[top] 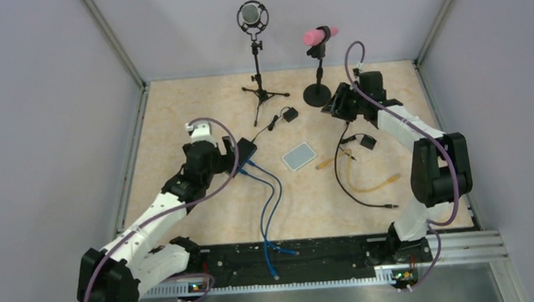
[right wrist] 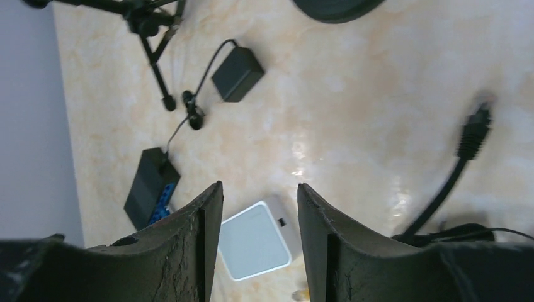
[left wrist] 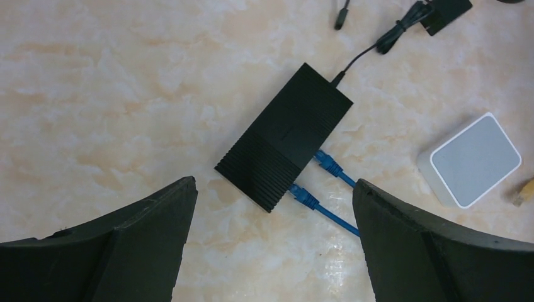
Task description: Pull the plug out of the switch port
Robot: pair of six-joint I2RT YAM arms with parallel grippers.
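Note:
The black switch [left wrist: 283, 138] lies flat on the marble table, ribbed at its near end. Two blue plugs [left wrist: 305, 196] [left wrist: 327, 162] sit in ports on its right side, their blue cables [top: 270, 193] running toward the near edge. My left gripper [left wrist: 275, 186] hovers above the switch's near end, open wide with nothing between its fingers. My right gripper [right wrist: 260, 186] is far off at the back right, open and holding nothing. A blurred black cable end [right wrist: 473, 129] shows to its right.
A white square box [top: 299, 156] lies right of the switch. A black power adapter [top: 290, 114], a yellow cable [top: 371, 183] and a black cable [top: 354, 188] lie about. Two microphone stands [top: 255, 54] [top: 320, 39] stand at the back.

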